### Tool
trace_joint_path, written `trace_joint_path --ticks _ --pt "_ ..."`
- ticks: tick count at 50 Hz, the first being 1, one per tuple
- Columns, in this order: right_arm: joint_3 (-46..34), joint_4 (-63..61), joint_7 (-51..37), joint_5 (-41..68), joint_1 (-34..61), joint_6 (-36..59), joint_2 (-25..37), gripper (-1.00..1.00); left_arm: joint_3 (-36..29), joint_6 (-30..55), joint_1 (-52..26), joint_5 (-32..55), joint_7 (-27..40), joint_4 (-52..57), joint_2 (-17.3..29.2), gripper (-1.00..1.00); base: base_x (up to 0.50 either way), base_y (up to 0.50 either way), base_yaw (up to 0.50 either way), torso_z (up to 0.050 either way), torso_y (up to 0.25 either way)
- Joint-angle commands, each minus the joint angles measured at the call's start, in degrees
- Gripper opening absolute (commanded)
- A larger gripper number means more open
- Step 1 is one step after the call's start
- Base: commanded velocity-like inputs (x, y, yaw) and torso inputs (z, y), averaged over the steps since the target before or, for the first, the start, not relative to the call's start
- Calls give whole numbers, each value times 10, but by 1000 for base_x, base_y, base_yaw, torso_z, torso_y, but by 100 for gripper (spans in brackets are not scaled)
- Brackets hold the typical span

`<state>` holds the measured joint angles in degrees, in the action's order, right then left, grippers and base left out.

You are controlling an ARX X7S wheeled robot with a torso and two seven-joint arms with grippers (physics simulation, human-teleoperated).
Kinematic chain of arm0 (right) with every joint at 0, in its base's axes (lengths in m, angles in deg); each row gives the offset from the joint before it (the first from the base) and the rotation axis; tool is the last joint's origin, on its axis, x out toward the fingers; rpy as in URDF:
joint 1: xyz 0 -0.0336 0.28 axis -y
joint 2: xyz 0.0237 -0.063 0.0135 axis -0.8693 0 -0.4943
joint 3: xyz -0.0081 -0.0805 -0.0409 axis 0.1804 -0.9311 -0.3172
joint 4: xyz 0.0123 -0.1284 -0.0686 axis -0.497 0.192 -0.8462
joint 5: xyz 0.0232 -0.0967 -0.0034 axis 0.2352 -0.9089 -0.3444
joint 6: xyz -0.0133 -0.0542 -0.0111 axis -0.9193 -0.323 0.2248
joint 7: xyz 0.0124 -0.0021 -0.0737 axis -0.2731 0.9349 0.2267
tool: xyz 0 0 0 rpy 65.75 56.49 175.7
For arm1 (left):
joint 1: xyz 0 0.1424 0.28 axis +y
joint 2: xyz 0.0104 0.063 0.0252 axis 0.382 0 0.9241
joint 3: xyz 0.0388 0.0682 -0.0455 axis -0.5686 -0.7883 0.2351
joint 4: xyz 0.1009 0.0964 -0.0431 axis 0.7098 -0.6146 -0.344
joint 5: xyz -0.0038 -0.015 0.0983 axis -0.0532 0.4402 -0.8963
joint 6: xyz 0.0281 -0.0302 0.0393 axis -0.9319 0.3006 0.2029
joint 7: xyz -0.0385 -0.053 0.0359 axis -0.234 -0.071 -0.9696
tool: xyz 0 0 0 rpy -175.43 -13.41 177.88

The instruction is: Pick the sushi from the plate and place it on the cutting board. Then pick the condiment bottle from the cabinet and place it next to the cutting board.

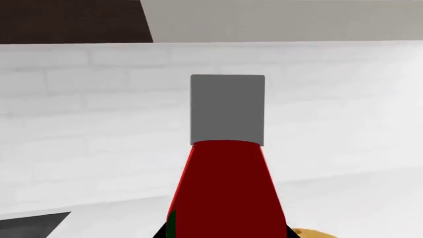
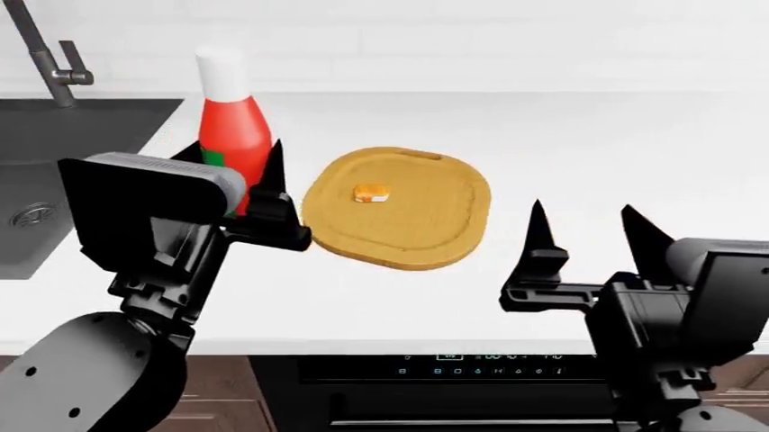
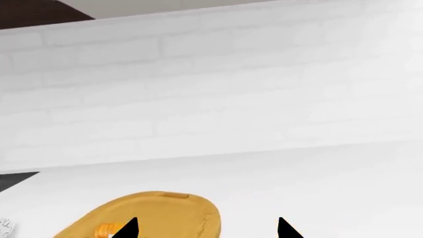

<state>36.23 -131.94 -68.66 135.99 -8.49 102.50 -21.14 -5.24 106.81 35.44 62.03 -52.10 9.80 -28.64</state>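
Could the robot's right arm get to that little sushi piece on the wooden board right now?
Probably yes. The right gripper is open and empty, just right of the cutting board, and nothing stands between it and the sushi. The condiment bottle is on the far side.

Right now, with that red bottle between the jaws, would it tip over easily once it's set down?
Probably somewhat. The condiment bottle is tall and narrows towards its white cap, so a sideways nudge high up might topple it. Its wider lower body should help it stand. The smooth sides look slippery, so the left gripper may need a firm hold.
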Motion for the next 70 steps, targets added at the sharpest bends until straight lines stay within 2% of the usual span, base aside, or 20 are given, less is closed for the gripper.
trace_joint_path --ticks 1,12,28,50,70 --pt "-6 10 9 -12 -7 -6 -7 100 -47 -97 56 -83 -18 -44 -3 -100 0 0 0 0 0" --pt "-11 23 18 -21 -8 -11 -14 100 -84 -194 87 -142 -36 -128 -27 -100 0 0 0 0 0" --pt "-8 18 13 -11 -6 -6 -9 100 -95 -271 105 -174 -45 -210 -44 -100 0 0 0 1 1" --pt "-17 26 9 -8 6 6 -17 100 -116 -421 73 -231 -67 -410 -90 -100 0 0 0 0 1" --pt "-18 28 8 -8 4 8 -16 100 -127 -508 52 -257 -70 -518 -116 -100 0 0 0 1 1"
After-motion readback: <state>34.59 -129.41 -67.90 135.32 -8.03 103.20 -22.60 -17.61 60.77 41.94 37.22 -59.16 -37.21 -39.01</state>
